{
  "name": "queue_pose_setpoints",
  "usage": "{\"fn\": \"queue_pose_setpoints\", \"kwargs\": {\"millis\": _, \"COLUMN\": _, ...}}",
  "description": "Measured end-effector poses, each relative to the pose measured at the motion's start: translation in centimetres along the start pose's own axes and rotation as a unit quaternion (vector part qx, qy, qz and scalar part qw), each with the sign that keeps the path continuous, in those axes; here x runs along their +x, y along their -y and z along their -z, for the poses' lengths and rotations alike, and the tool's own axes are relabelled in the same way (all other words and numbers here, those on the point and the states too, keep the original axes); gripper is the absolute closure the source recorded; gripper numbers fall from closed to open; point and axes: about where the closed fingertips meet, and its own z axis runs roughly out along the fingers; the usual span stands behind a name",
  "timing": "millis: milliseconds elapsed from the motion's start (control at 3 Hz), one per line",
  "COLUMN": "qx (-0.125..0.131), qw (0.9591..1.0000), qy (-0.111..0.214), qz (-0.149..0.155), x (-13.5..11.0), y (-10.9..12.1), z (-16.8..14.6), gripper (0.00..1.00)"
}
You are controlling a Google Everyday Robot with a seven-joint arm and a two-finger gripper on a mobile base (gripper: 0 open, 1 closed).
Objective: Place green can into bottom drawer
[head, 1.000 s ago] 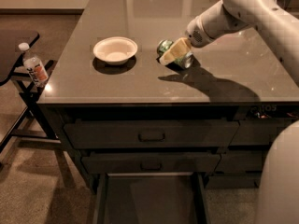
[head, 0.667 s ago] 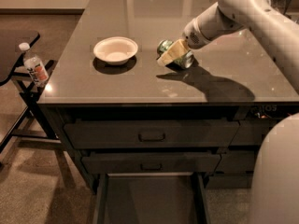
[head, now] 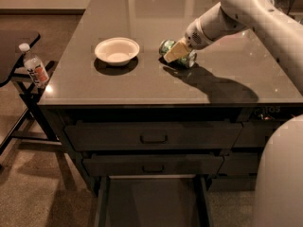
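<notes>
The green can [head: 166,46] lies on its side on the dark tabletop [head: 142,86], just right of the white bowl [head: 117,50]. My gripper [head: 176,51] reaches in from the upper right and sits right on the can, covering its middle, so only the can's two ends show. The can rests on the tabletop. The bottom drawer [head: 151,202] is pulled open below the table's front, and its flat floor is bare.
Two shut handled drawer fronts [head: 153,137] sit above the open drawer. A clear plastic bottle with an orange label [head: 35,69] stands on a black stand at the left. My white arm [head: 265,18] spans the table's right side, and my body [head: 281,174] fills the lower right.
My arm has shifted slightly to the left and lower over the can. The can stays in the same spot on the tabletop.
</notes>
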Motion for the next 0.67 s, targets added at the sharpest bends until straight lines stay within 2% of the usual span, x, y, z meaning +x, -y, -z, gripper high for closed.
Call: {"fn": "queue_pose_setpoints", "kwargs": {"millis": 667, "qx": 0.000, "qw": 1.0000, "qy": 0.000, "qz": 0.000, "x": 0.00, "y": 0.00, "z": -0.01, "gripper": 0.88}}
